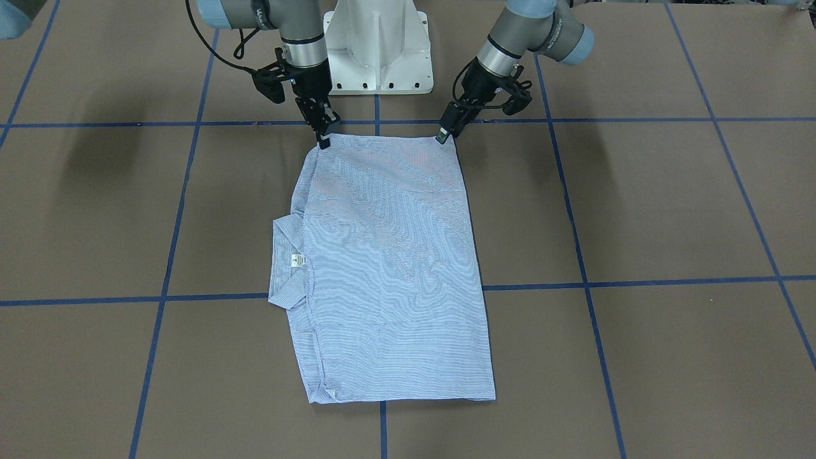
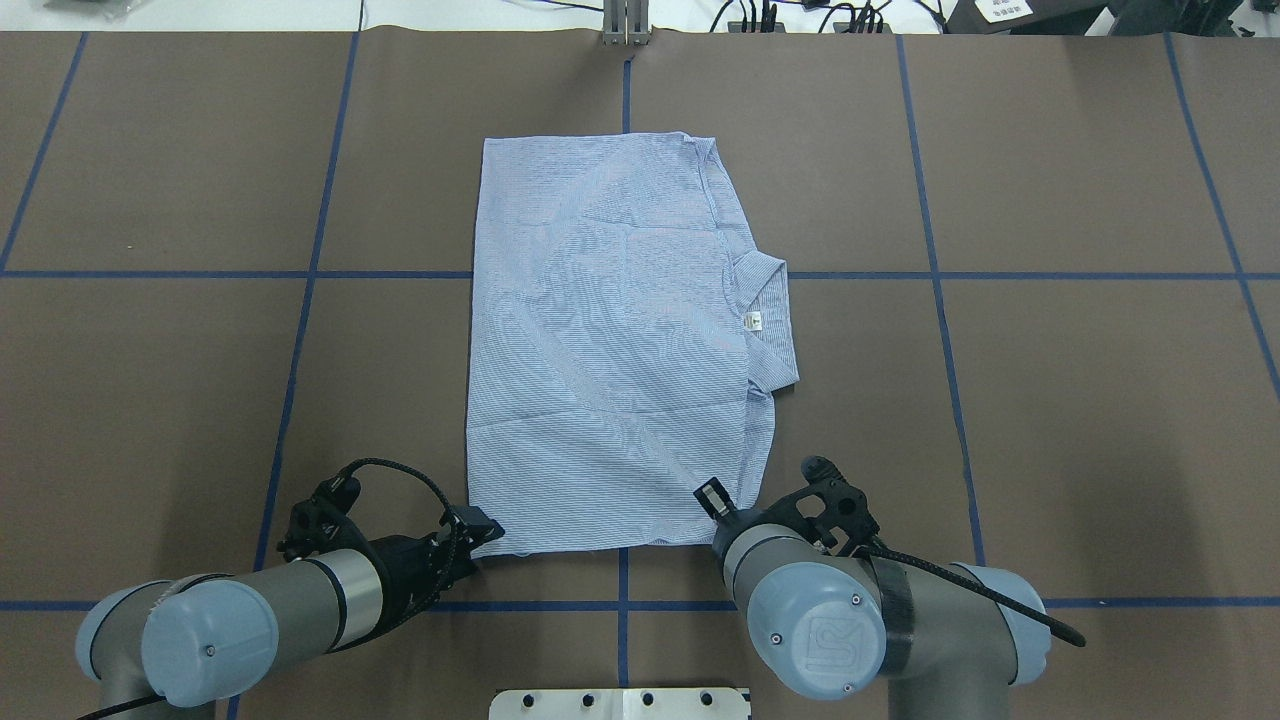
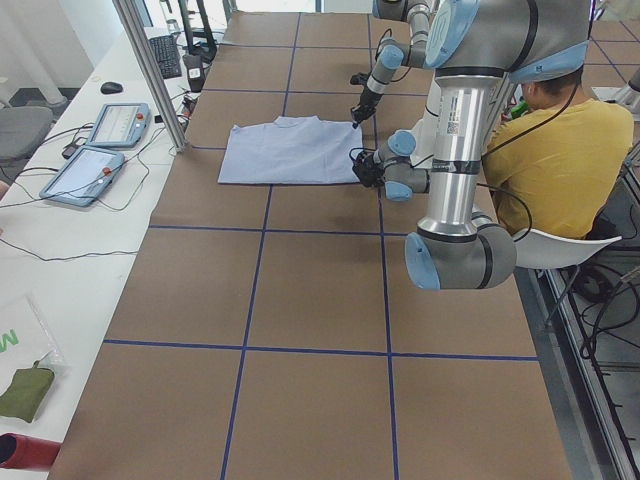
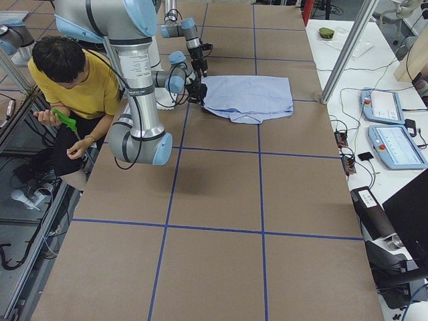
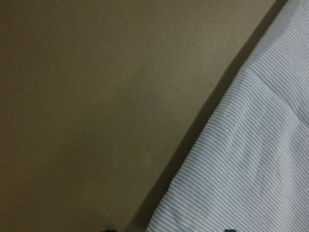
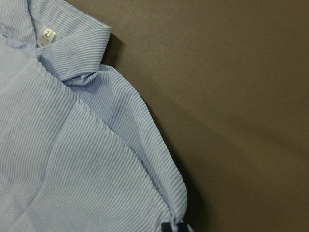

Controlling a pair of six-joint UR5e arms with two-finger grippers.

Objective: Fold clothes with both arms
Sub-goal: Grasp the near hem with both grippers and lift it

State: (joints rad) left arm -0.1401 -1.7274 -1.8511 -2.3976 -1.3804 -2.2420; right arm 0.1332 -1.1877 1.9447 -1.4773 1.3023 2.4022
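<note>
At the bottom middle of the overhead view sits the white base [image 2: 620, 703]. The left arm [image 2: 250, 615] comes in at the bottom left and the right arm [image 2: 830, 610] at the bottom right.

The left end effector [image 2: 487, 530] is at the near left corner of the shirt [image 2: 600, 340]. In the left wrist view its two dark fingertips [image 5: 230, 230] peek in at the bottom edge, apart, with the shirt corner between them.

The right end effector [image 2: 712, 497] is on the near edge of the shirt, close to its right corner. In the right wrist view two dark tips show close together at the bottom, and they look closed on the shirt's edge.

The shirt lies flat in the middle of the brown desk [image 2: 1050, 400], folded into a tall block. Its collar [image 2: 775, 340] sticks out on the right side, with a small white label [image 2: 753, 320] on it. Blue lines [image 2: 300, 310] cross the desk, and one runs under the shirt.

In the left side view, a person [image 3: 560, 140] in yellow sits at the upper right.
</note>
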